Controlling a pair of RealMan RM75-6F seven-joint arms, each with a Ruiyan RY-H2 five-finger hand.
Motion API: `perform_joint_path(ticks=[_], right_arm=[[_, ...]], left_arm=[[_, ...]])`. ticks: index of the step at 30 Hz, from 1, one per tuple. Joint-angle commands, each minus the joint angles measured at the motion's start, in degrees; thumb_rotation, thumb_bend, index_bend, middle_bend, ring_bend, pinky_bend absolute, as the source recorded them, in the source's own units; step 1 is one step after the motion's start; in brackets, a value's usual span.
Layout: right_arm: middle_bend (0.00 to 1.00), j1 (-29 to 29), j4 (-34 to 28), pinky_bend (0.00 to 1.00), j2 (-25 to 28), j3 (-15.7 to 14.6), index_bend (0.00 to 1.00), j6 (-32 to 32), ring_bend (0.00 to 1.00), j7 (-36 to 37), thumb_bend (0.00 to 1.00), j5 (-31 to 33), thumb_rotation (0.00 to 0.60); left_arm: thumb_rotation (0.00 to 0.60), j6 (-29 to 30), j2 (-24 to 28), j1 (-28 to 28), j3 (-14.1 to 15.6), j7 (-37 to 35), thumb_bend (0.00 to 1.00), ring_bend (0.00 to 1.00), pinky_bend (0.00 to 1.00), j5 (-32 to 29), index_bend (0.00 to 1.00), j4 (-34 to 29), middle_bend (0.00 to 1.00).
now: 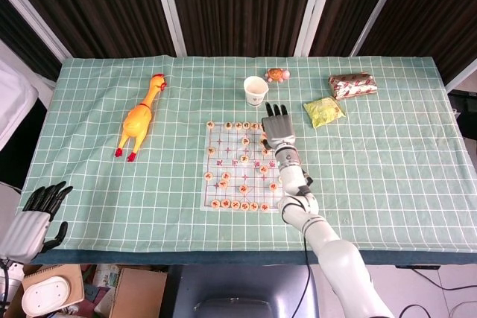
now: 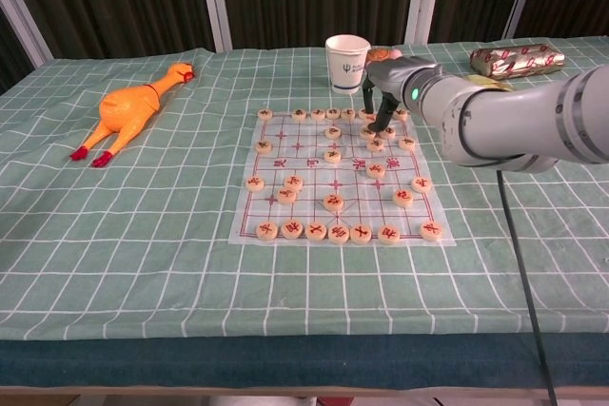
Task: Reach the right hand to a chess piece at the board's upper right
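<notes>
The chess board (image 1: 232, 156) (image 2: 306, 166) lies mid-table with several round wooden pieces on it. My right hand (image 1: 278, 127) (image 2: 392, 77) hovers over the board's upper right corner, fingers apart and holding nothing. In the chest view its dark fingers (image 2: 383, 111) point down and reach a cluster of pieces (image 2: 370, 130) there; whether they touch cannot be told. The hand hides some corner pieces in the head view. My left hand (image 1: 34, 217) hangs off the table's near left corner, fingers spread and holding nothing.
A yellow rubber chicken (image 1: 140, 115) (image 2: 128, 111) lies left of the board. A paper cup (image 1: 256, 90) (image 2: 347, 49) and a small turtle toy (image 1: 277, 74) stand just behind the right hand. A green snack bag (image 1: 323, 112) and a brown packet (image 1: 352, 85) (image 2: 517, 58) lie further right.
</notes>
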Motion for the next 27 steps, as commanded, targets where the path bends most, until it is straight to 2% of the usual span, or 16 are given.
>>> perform_joint_path(ticks=[1, 12, 20, 27], right_arm=[[0.06, 0.4, 0.7, 0.00, -0.3, 0.6, 0.61, -0.6, 0.00, -0.3, 0.48, 0.4, 0.600], [0.06, 1.0, 1.6, 0.00, -0.3, 2.4, 0.57, -1.3, 0.00, -0.7, 0.48, 1.0, 0.600], [0.06, 1.3, 1.6, 0.00, -0.5, 2.9, 0.42, -2.0, 0.00, -0.7, 0.48, 0.8, 0.600], [0.06, 0.8, 0.1, 0.00, 0.4, 2.6, 0.39, -0.3, 0.00, 1.6, 0.48, -0.3, 0.600]], left_arm=[[0.600, -0.2, 0.0, -0.1, -0.1, -0.1, 0.54, 0.00, 0.04, -0.2, 0.00, 0.0, 0.00], [0.600, -1.2, 0.1, -0.6, 0.0, -0.7, 0.54, 0.00, 0.04, -0.5, 0.00, 0.2, 0.00], [0.600, -1.8, 0.3, -0.8, 0.2, -1.1, 0.54, 0.00, 0.04, -0.5, 0.00, 0.1, 0.00], [0.600, -1.3, 0.6, -0.9, 0.6, -1.8, 0.54, 0.00, 0.04, 0.5, 0.00, 0.0, 0.00]])
